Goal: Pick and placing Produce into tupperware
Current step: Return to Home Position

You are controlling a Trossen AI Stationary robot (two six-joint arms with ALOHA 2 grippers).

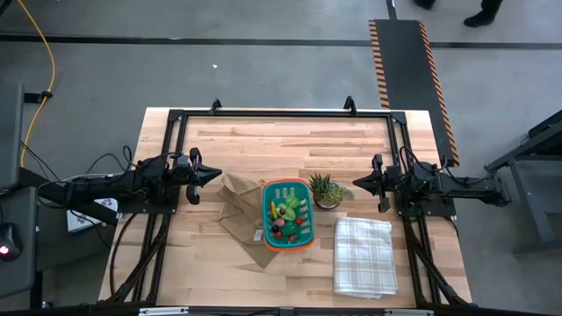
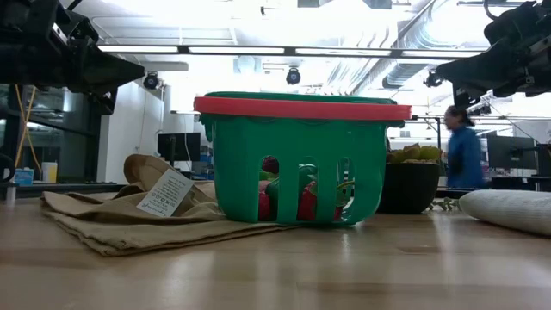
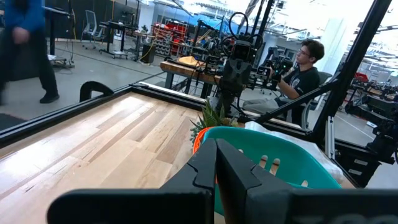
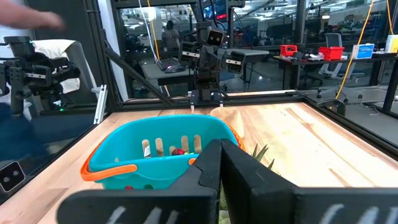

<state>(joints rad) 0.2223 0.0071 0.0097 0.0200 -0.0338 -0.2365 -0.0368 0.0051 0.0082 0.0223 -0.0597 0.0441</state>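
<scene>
Key geometry: the teal slotted plastic basket w/ orange rim (image 2: 301, 108) sits mid-counter betw. the two arms, a bit toward the front edge off the line joining them. Its long axis runs front-to-back, i.e. across that line. The small toy produce (image 1: 285, 213) (green, red, one yellow bit) is inside the basket; red pcs show thru the slots in the low view. No loose produce visible on the light wood counter (image 1: 263, 140).

Left pincer (image 1: 215, 175) is closed and empty, pointing inward, tip just short of the crumpled brown cloth. Right pincer (image 1: 356, 183) is closed and empty too, tip just beside the spiky green potted plant (image 1: 325, 190), which stands betw. it and the basket. Both ride well above the counter. Distance to the basket is approx even.

My read: picking looks done, so the homing move only needs a clean retreat — right side has the plant close.

Writing: the white tag on the cloth (image 2: 165, 191) has print, but it's too small to read. No brands legible.
</scene>
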